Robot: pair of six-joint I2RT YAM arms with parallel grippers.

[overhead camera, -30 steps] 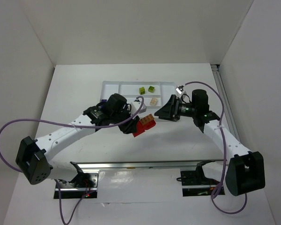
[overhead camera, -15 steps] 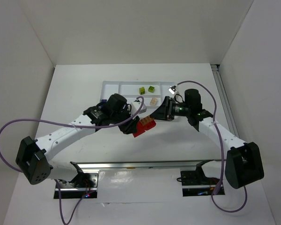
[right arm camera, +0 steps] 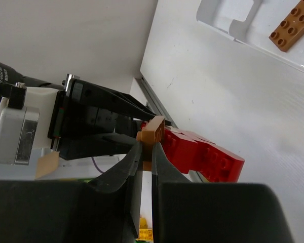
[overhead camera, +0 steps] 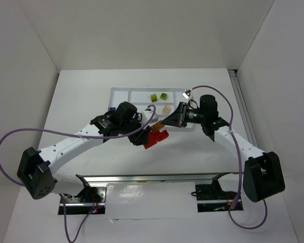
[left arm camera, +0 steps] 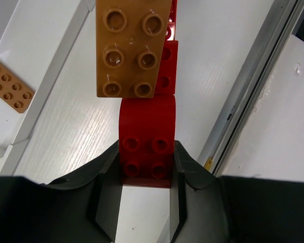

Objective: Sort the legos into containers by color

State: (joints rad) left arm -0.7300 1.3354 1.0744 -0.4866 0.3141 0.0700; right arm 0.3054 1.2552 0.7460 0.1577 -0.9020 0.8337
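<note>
The left gripper [left arm camera: 146,169] was clamped on a red lego stack [left arm camera: 146,121], near the front rim of the white tray [overhead camera: 121,92]. The right gripper [right arm camera: 147,152] pinched shut on the orange lego [left arm camera: 129,48] snapped onto it.

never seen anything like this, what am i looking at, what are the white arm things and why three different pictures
These are two robot arms bolted at the near edge of a table. One picture looks down from above. The other two come from small cameras on each arm's wrist, so you see its dark fingers up close. On the table sits a white divided tray holding green bricks and a flat orange piece. The left hand clamps a red brick stack. The right hand is shut on the orange brick stuck to that stack, probably to pull it off.
</note>
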